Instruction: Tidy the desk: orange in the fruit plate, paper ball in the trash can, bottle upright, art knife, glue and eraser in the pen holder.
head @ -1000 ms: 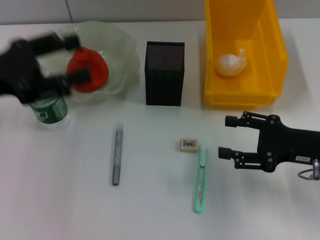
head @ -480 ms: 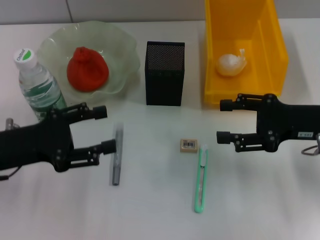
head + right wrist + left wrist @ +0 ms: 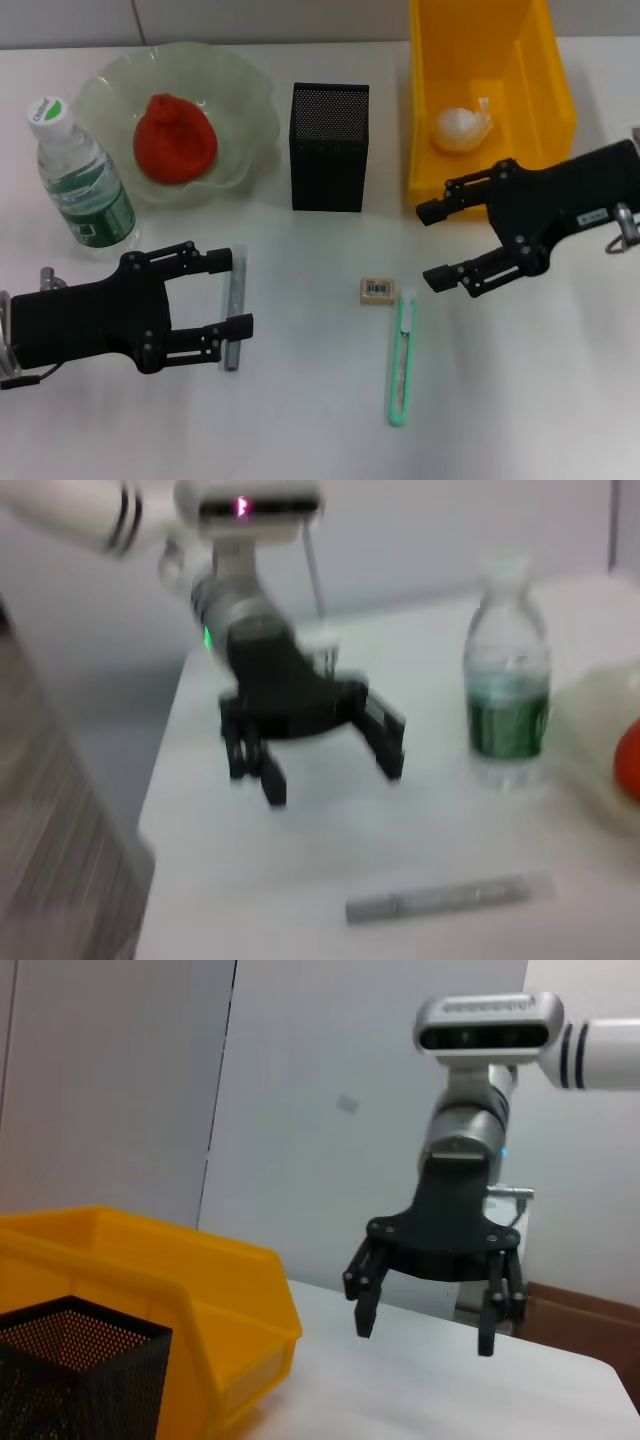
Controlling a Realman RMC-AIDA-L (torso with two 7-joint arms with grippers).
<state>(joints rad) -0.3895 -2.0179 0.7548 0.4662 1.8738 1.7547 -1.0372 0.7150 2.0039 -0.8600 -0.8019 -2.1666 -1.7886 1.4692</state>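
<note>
Down and forward goes the left claw (image 3: 232, 297) since half a second back, and now its wide-open, empty fingers straddle the grey glue stick (image 3: 233, 335) at lower left of the head view, one finger near the stick's far end, the other across its middle. Over on the right, the right claw (image 3: 428, 245) has tilted and swung a touch toward the bin; it hovers spread wide with nothing in it, just past the eraser.

Nearest us, lower centre, lies the green knife (image 3: 401, 360), long and thin and flat on the table (image 3: 320, 430). That looks a tricky pick: light, stiff, low to the surface, so I'd pinch across its narrow width at mid-length. Just beyond its far tip sits the eraser (image 3: 376, 290), small, light and probably grippy; take it by its two short sides.

The glue stick, I'd judge, is a light, rigid tube that will roll if nudged sideways, so the claw should close square across it near the middle.

Farther back, at mid-left, the bottle (image 3: 78, 180) already stands upright, cap on. Behind it, upper left, the orange (image 3: 175, 138) rests in the plate (image 3: 250, 100). The black mesh holder (image 3: 330, 146) stands at upper centre, open-topped, a narrow mouth for dropping things in end first. Upper right, the paper ball (image 3: 461, 128) lies inside the yellow bin (image 3: 545, 110).
</note>
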